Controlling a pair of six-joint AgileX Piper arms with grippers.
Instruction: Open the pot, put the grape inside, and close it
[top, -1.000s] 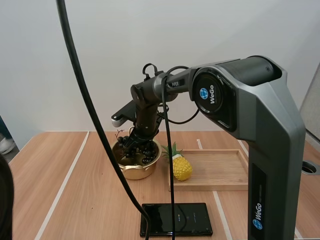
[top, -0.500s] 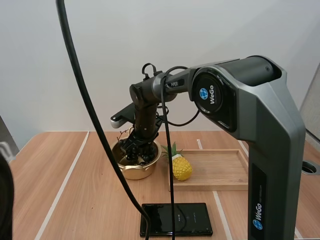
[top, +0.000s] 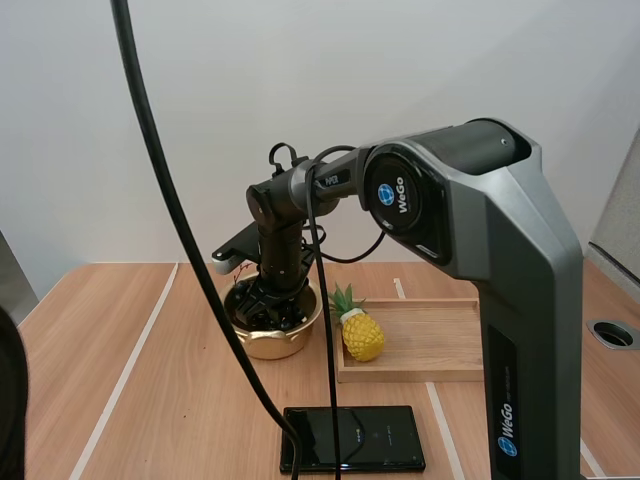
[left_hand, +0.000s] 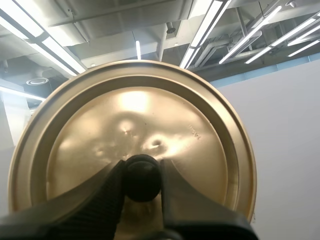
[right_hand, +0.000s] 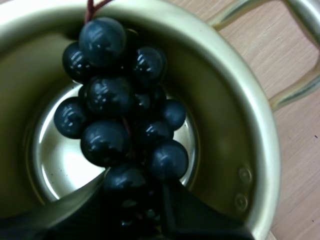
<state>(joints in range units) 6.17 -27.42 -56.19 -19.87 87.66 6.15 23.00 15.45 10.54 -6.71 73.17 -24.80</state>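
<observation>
**Lowering the grapes into the open pot**

The right gripper is clamped on the bunch of grapes, its two fingers pinching the berries nearest the wrist. The rest of the bunch hangs inside the pot, over its shiny floor. In the high view the same gripper reaches down into the mouth of the pot, which stands on the table just beside a toy pineapple and a wooden tray. The left gripper is closed on the black knob of the lid, so the lid is off the pot and held elsewhere.

The step in hand appears to be the release. Whether the bunch touches the floor of the pot cannot be told, so a little more descent before the fingers part would spare the fruit a drop. The stem lies close to the rim, and the bunch would be better centred so that nothing sticks out to catch the lid. After letting go, the gripper would best rise straight up, clear of the wall and the looped handle. The lid should then come in level and centred.
</observation>
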